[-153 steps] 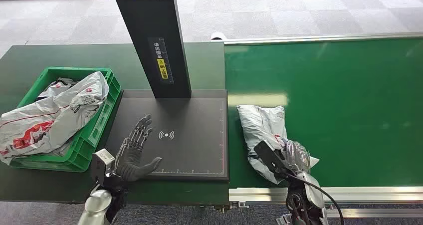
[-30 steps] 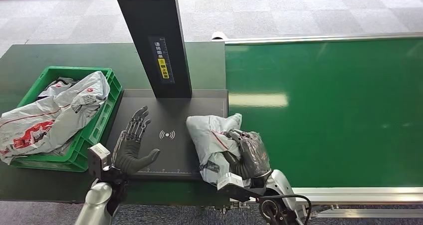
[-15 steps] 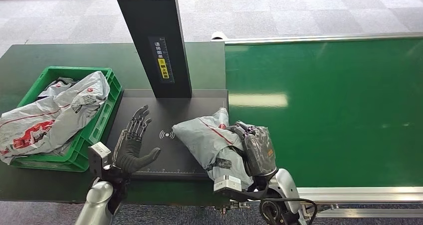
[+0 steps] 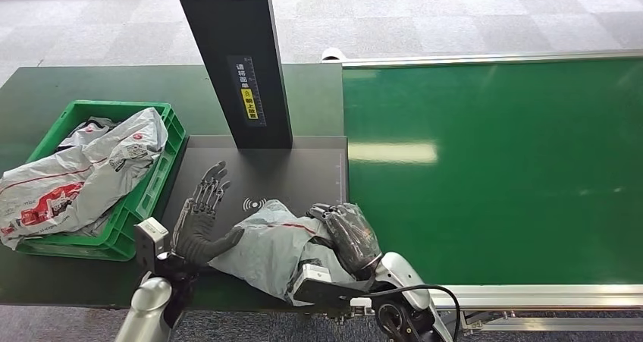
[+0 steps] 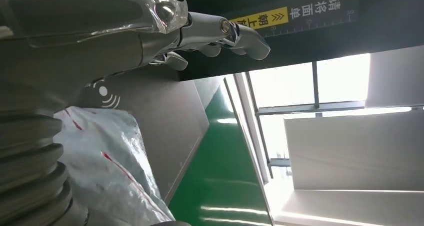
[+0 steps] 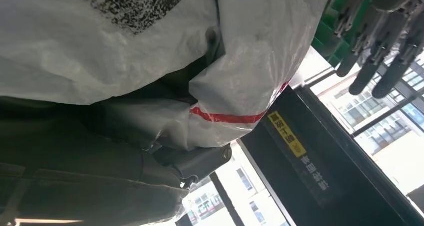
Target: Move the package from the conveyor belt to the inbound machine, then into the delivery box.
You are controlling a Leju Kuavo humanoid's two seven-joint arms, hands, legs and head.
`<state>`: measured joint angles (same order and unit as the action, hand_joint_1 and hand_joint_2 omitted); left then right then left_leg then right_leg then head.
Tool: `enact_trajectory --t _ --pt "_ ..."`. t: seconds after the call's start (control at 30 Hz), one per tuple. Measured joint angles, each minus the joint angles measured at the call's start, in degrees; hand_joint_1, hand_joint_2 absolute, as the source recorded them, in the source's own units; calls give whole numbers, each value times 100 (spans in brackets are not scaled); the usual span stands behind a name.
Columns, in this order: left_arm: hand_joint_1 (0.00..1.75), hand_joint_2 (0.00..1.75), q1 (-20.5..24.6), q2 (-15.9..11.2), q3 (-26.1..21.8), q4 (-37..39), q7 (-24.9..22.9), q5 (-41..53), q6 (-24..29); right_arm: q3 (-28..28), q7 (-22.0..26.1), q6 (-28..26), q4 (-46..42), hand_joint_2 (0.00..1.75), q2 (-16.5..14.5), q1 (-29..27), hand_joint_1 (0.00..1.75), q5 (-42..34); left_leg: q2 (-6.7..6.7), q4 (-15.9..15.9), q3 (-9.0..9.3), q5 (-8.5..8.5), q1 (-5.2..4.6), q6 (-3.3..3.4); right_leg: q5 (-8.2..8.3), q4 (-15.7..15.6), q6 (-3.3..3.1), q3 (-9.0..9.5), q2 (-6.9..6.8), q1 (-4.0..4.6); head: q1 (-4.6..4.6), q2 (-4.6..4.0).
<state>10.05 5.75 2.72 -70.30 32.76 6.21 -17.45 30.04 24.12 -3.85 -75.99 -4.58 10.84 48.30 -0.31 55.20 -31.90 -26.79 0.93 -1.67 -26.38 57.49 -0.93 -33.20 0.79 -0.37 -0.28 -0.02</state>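
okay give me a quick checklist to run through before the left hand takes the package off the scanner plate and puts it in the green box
1. Package off the belt, on the scanner plate: ok.
2. Right hand grips the package: ok.
3. Left hand open, beside the package: ok.
4. Left hand has a grip on the package: not ok, fingers spread.
5. Package label facing the scanner: cannot tell.
6. Room in the green box: not ok, bags heaped above its rim.

Scanner post (image 4: 243,61) blocks pad's far side — crate (image 4: 163,171) heaped w/ bags (image 4: 83,171); belt (image 4: 493,167) open.
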Motion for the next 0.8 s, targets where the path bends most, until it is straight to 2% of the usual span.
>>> enact_trajectory --t 0.17,0.43,0.47,0.57,0.6,0.8 --pt "0 175 -2 -2 -1 -9 -13 43 -3 -7 192 268 369 175 -1 80 175 29 1 1 1 0 1 0 0 0 0 0 0 0 -1 0" --pt "0 175 -1 -3 -1 -8 -13 48 4 -8 202 169 563 175 -2 124 174 12 1 1 1 0 1 0 0 0 0 1 0 1 0 1" --pt "0 175 -3 -3 -3 -8 -13 48 7 -12 161 104 571 175 -3 125 145 30 0 1 1 0 1 0 0 0 0 1 0 1 0 0" --pt "0 175 -35 -3 -16 -33 -13 50 13 -86 -91 -210 575 175 -10 125 15 138 0 1 1 0 1 0 0 0 0 1 0 1 0 1" --pt "0 175 -51 -3 -20 -48 -14 50 12 -131 -166 -290 575 175 -14 125 0 161 0 2 1 0 0 0 0 0 0 1 0 0 0 2" --pt "0 175 -87 -3 -25 -73 -28 59 10 -396 -205 -481 554 175 -48 113 0 -102 0 2 1 0 1 0 0 0 0 1 0 0 0 1"
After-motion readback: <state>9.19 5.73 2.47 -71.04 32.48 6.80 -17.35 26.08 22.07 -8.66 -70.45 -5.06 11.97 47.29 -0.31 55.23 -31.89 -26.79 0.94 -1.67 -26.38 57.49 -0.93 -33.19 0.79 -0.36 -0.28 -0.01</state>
